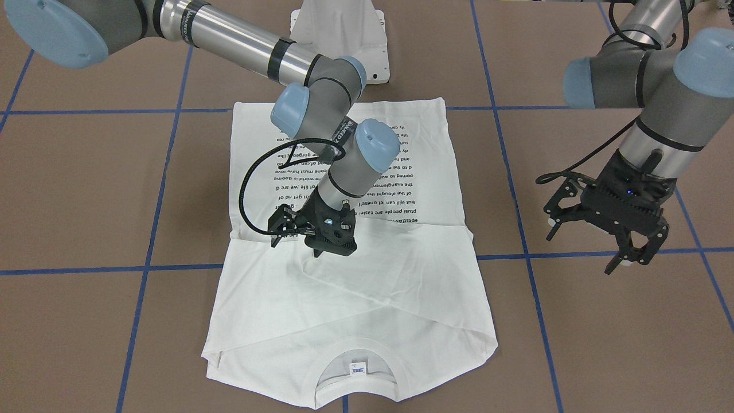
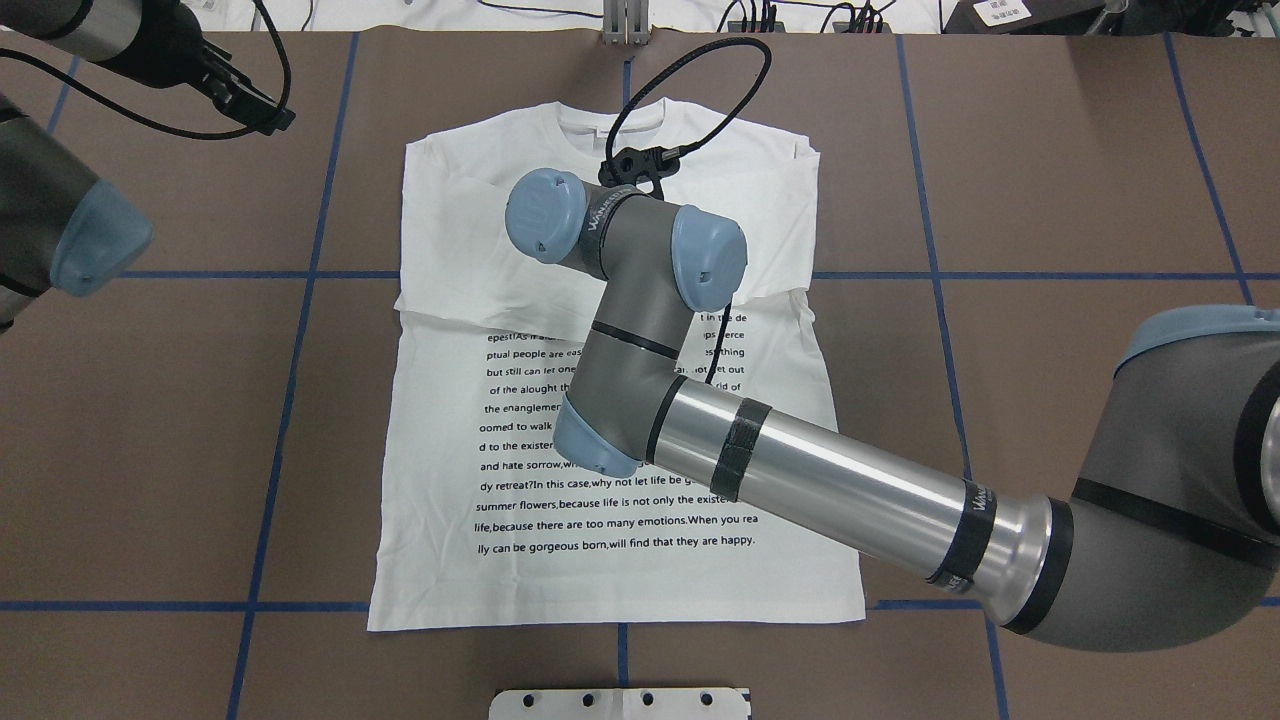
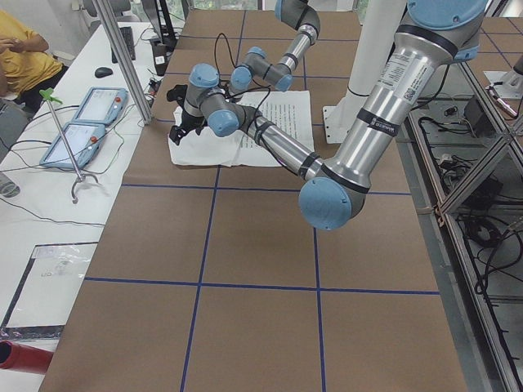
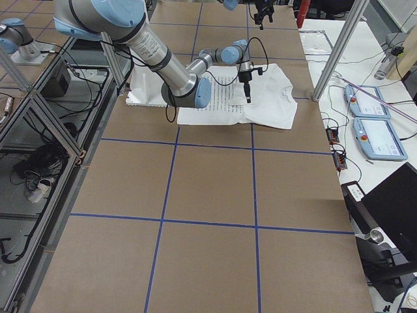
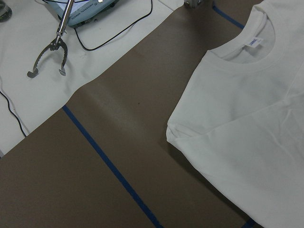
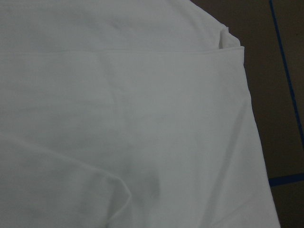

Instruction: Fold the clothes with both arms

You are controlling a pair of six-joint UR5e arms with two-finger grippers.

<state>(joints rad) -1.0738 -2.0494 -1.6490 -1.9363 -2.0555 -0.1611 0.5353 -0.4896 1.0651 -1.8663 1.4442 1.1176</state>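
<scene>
The white shirt [image 1: 355, 298] lies flat on the brown table with its black text block [image 2: 600, 450] facing up. Its sleeves are folded across the chest. The ribbed neck with its label [image 1: 356, 368] lies at the far edge from the robot. My right gripper [image 1: 295, 244] hangs low over the folded sleeves at mid-chest. Its fingers look spread and hold nothing, and its wrist view shows white cloth [image 6: 133, 123] and some taped brown table. My left gripper [image 1: 585, 246] is open and empty above bare table beside the shirt's shoulder. The left wrist view shows the neck and shoulder [image 5: 247, 109].
A white metal stand [image 1: 338, 28] sits at the robot's side of the table, just past the shirt's hem. Blue tape lines [image 1: 143, 269] cross the brown surface. A side desk with tablets [image 3: 98, 106], a metal grabber tool [image 5: 50, 57] and a seated person [image 3: 24, 57] lies beyond the far edge.
</scene>
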